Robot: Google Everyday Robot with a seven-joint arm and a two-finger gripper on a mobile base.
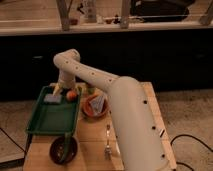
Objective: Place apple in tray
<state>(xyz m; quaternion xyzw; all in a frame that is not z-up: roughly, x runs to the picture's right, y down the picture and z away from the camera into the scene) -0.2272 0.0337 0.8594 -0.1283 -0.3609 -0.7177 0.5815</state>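
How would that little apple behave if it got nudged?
Probably roll: the apple looks round, though the tray rim beside it might stop it. Being small, it is likely light. The gripper hangs just behind and above it.

This is looking like a canteen kitchen: a long counter (125, 30) is running across at 12 o'clock over dark cabinet fronts (160, 57), and a wooden tabletop (90, 136) is carrying a bowl (95, 106) and a fork (107, 142). The gripper (56, 90) is hanging over the tray (50, 119) on the left.
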